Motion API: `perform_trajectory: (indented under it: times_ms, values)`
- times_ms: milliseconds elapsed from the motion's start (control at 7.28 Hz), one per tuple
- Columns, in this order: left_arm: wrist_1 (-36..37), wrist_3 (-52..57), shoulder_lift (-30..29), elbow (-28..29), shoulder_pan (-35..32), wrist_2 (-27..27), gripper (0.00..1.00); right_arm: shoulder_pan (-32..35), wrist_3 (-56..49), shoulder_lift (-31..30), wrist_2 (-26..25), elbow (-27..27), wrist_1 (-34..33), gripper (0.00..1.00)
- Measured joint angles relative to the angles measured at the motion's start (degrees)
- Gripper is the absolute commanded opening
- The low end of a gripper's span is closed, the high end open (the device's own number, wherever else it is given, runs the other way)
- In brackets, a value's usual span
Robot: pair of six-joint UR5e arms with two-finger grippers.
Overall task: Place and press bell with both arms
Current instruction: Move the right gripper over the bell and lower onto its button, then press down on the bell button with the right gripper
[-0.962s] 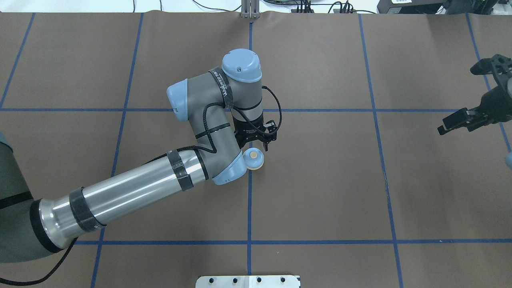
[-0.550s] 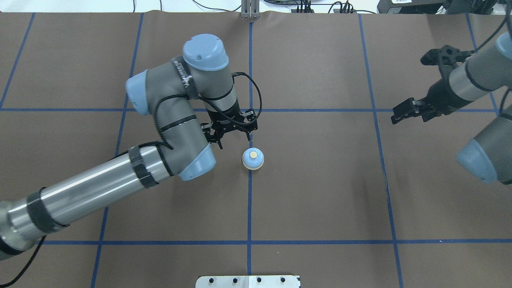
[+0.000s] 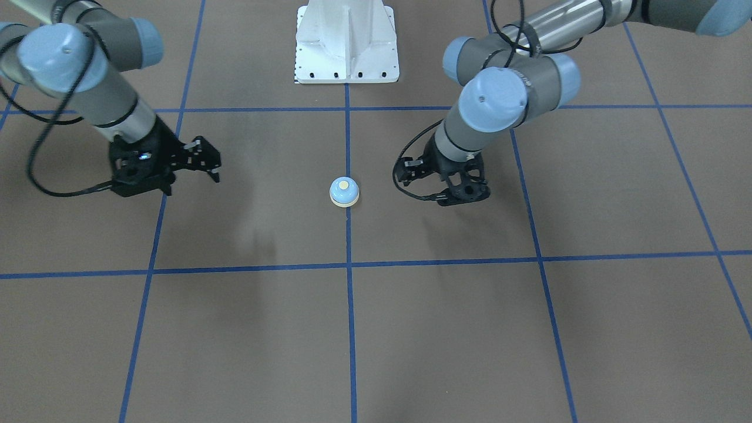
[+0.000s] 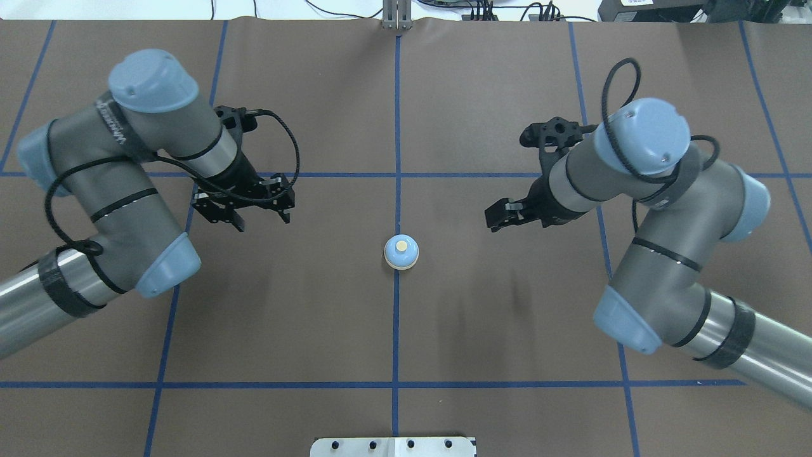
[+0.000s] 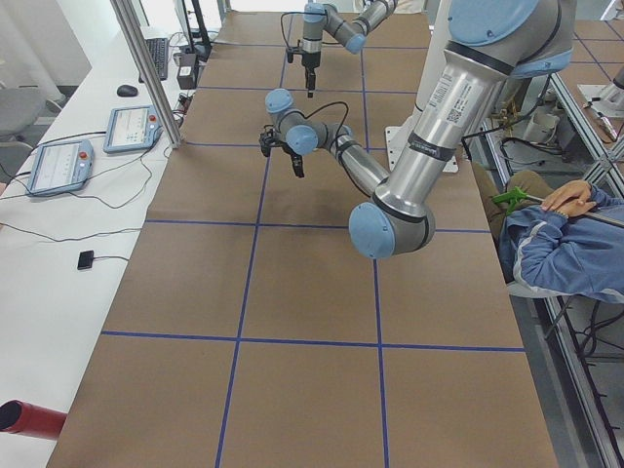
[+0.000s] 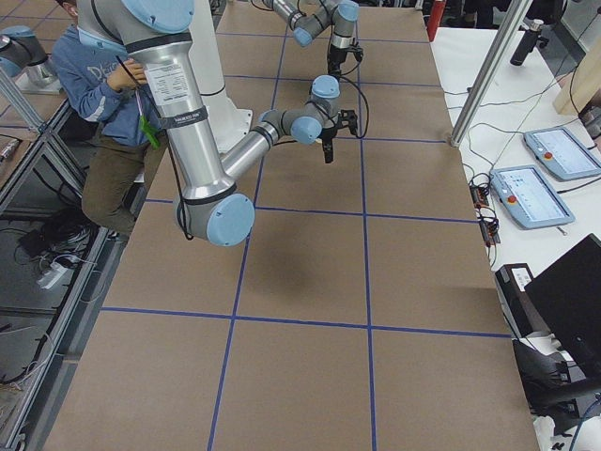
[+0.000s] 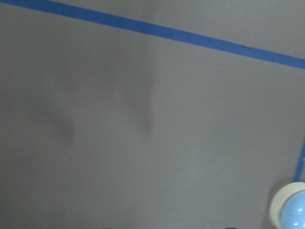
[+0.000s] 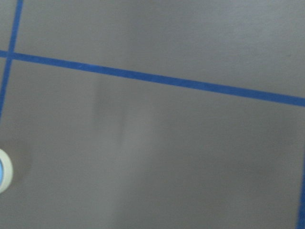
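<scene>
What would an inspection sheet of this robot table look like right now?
Surface: brown paper-covered table with blue tape grid.
Job's things: small light-blue dome bell with cream rim, upright on the centre tape line, untouched.
Clutter: nothing seen.
Grippers: black two-finger left gripper jaws open, empty; right gripper jaws open, empty; both beside the bell, apart from it.
Cables: black cables loop along both arms.
Surroundings: white bolted pedestal; seated person in blue; touchscreen tablets on side bench.

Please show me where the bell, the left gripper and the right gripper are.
bell [image 4: 401, 255], overhead view, on its blue dome.
left gripper [image 4: 262, 221], overhead view, midway between its fingertips.
right gripper [image 4: 498, 219], overhead view, at its finger end.
</scene>
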Motion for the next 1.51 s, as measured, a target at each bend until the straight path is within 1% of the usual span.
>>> perform_trajectory:
  times_ms: [137,275,412,550,824,1099,1511]
  values:
    - [-0.02,3.29,3.67,-1.98,-1.67,-0.79,0.84,-3.15,6.17,4.04,-3.02,-2.16,-0.04,0.23]
    - [-0.01,5.48,6.23,-3.36,-2.84,-1.11,0.84,-5.17,11.46,8.46,-5.38,-5.59,-0.1,0.0]
    - [0.0,7.08,7.98,-4.16,-3.62,-1.23,0.84,-6.68,15.52,12.15,-7.02,-9.09,-0.26,0.0]
    - [0.01,8.01,8.97,-4.5,-4.13,-1.27,0.84,-7.69,17.19,14.28,-7.79,-11.29,-0.49,0.0]
    - [0.01,8.54,9.57,-4.66,-4.49,-1.29,0.84,-8.37,17.61,16.78,-8.23,-14.2,-0.77,0.0]
    - [0.01,8.6,9.69,-4.69,-4.54,-1.29,0.84,-8.41,17.56,17.76,-8.3,-15.64,-0.92,0.0]
    - [0.01,8.61,9.71,-4.72,-4.55,-1.29,0.84,-8.64,17.65,17.95,-8.29,-16.3,-0.94,0.0]
